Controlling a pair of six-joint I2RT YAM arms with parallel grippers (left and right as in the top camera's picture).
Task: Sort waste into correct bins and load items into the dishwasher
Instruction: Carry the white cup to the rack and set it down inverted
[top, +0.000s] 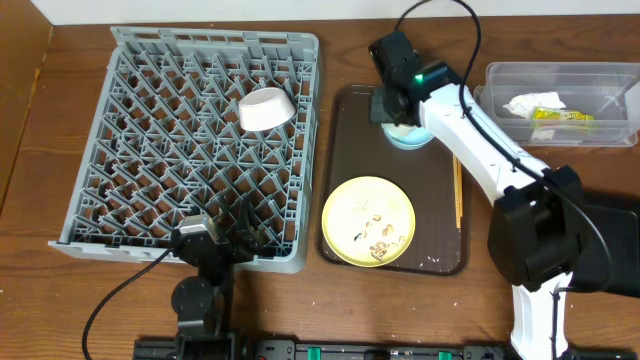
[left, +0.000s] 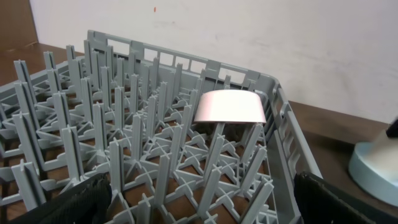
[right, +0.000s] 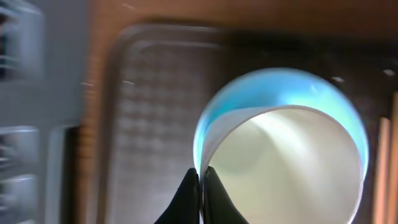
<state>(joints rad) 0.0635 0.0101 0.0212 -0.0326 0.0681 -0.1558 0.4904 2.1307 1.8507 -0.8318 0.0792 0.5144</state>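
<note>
My right gripper (top: 400, 112) (right: 202, 171) is shut on the near rim of the white cup inside the light blue bowl (top: 412, 137) (right: 280, 81) at the back of the brown tray. The bowl's inside looks white; that is the cup. A pale pinkish-white bowl (top: 266, 108) (left: 229, 107) lies tilted on the pegs of the grey dishwasher rack (top: 140, 160) (left: 124, 124). My left gripper (top: 225, 235) (left: 205, 208) hangs open over the rack's front edge, holding nothing. The yellow plate (top: 368, 221) carries crumbs. Chopsticks (top: 458, 195) lie along the tray's right side.
The dark brown tray (top: 345, 150) sits right of the rack. At the back right stands a clear tub (top: 600, 75) holding a white napkin (top: 535, 102) and a yellow-green wrapper (top: 565, 117). The right arm reaches across from the front right.
</note>
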